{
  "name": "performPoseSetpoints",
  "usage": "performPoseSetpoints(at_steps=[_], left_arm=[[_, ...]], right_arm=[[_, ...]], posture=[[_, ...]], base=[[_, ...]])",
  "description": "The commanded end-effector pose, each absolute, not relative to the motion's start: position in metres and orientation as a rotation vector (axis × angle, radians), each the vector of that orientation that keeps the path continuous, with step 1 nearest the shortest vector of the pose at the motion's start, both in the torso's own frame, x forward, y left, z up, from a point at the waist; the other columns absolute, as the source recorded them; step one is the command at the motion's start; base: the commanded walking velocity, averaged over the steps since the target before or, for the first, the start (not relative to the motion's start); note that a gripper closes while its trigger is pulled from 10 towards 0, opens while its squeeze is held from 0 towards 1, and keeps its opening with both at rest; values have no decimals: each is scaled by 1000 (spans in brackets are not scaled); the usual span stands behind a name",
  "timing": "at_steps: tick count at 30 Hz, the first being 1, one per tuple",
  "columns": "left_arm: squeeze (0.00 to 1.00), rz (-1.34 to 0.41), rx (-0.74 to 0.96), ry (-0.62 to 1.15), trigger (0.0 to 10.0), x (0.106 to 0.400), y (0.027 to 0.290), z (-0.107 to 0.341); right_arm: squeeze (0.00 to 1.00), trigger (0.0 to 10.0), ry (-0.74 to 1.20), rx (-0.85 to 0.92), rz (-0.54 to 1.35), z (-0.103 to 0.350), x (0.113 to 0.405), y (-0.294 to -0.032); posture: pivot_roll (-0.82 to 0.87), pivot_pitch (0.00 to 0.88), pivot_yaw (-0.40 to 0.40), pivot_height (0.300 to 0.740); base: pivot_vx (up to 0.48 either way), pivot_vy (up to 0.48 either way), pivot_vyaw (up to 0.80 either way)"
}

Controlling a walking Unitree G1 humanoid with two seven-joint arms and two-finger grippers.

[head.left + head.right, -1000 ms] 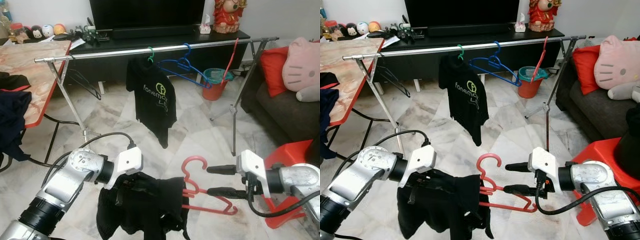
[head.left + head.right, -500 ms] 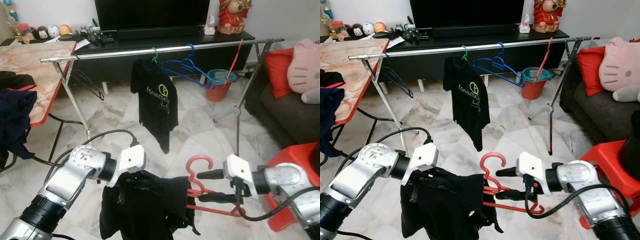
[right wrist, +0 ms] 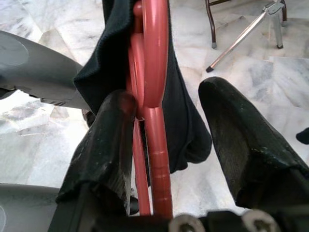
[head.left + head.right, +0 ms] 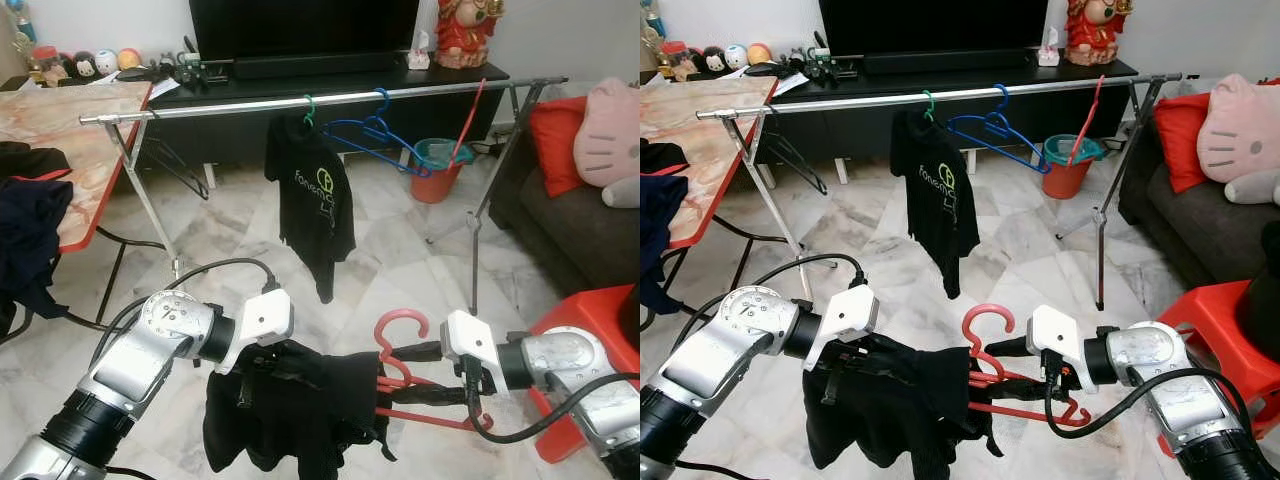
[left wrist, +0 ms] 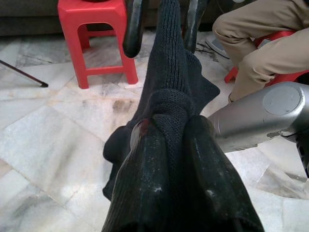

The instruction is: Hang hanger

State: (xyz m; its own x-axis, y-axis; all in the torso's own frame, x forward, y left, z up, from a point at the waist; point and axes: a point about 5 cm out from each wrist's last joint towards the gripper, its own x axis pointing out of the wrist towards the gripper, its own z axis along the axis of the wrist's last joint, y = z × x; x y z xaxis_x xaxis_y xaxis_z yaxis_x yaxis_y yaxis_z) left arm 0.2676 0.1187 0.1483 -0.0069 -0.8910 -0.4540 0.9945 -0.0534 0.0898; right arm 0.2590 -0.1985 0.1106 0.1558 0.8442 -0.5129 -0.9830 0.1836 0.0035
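Observation:
A red hanger (image 4: 402,325) carries a black garment (image 4: 290,400) low in front of me, hook upward. My left gripper (image 5: 171,123) is shut on the garment's bunched cloth at the hanger's left side. From the right, my right gripper (image 4: 408,372) stands open with its fingers astride the hanger's neck (image 3: 154,58); one finger (image 3: 116,125) touches the red plastic. The silver clothes rail (image 4: 320,100) runs across the room beyond, well above both grippers.
On the rail hang a black T-shirt (image 4: 318,205), blue hangers (image 4: 375,135) and a red hanger (image 4: 468,115). A table (image 4: 70,130) stands at left, a red stool (image 4: 590,330) and sofa (image 4: 570,220) at right. A seated person's trousers (image 5: 260,43) are close by.
My right gripper has moved left, and its open fingers now straddle the red hanger's neck. The left gripper keeps its hold on the garment. The camera shifted slightly.

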Motion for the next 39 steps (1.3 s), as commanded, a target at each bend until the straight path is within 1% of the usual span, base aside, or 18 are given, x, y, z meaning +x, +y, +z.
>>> performPoseSetpoints(at_steps=[1, 31, 32, 33, 34, 39], left_arm=[[0, -1575, 472, 240, 10000, 269, 116, 158], [0, -1571, 473, 229, 10000, 269, 114, 160], [290, -1574, 471, 231, 10000, 269, 114, 160], [290, -1574, 469, 231, 10000, 269, 114, 160], [1000, -1574, 467, 230, 10000, 269, 114, 160], [1000, -1569, 458, 222, 10000, 270, 114, 162]], right_arm=[[0, 0, 444, -365, 1374, 112, 258, -195], [0, 0, 421, -331, 1384, 109, 257, -187], [0, 0, 420, -331, 1384, 109, 257, -187], [0, 0, 419, -331, 1384, 109, 257, -187], [0, 0, 418, -330, 1383, 109, 257, -186], [0, 0, 407, -324, 1371, 109, 258, -185]], posture=[[-123, 0, -15, 740], [-119, 0, -13, 740], [-119, 0, -13, 740], [-120, 0, -13, 740], [-120, 0, -13, 740], [-120, 0, -13, 740]], base=[[0, 0, 0], [0, 0, 0], [0, 0, 0], [0, 0, 0], [0, 0, 0], [0, 0, 0]])
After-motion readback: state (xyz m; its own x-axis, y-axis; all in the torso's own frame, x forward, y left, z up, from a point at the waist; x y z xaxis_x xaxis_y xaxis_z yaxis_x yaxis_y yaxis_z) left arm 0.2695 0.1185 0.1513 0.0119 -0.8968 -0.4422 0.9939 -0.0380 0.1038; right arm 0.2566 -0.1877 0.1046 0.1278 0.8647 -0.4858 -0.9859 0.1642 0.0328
